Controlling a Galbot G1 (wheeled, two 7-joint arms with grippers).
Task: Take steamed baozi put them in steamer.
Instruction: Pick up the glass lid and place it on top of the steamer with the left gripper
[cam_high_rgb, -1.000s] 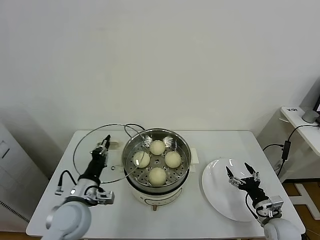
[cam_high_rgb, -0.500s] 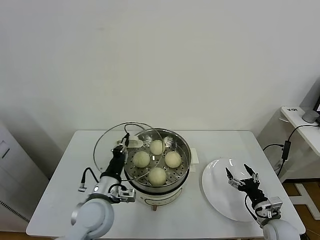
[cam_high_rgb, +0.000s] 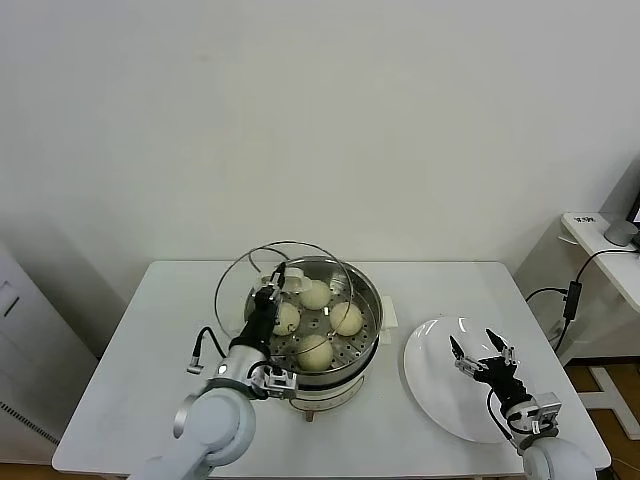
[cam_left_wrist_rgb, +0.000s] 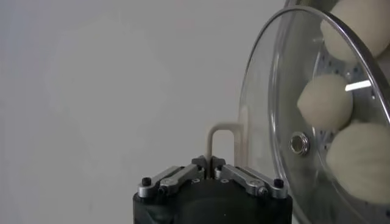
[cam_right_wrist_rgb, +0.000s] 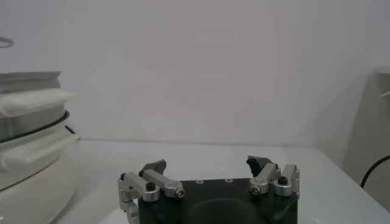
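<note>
Four smooth, domed cream buns (cam_high_rgb: 315, 351) sit on the perforated tray of the shiny steel steamer (cam_high_rgb: 362, 330) mid-desk (cam_high_rgb: 120, 390). The left gripper (cam_high_rgb: 268, 296), fingers pinching the white handle, holds the round glass lid (cam_high_rgb: 240, 275) tilted over the pot. The right gripper (cam_high_rgb: 481, 357), fingers spread, hovers above the flat white plate (cam_high_rgb: 430, 385).

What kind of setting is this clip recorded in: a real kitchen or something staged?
Probably a staged lab or test room, not a kitchen: a plain white table against a bare white wall, holding only an electric steamer with baozi and a white plate. A side desk with cables stands at the right edge.
</note>
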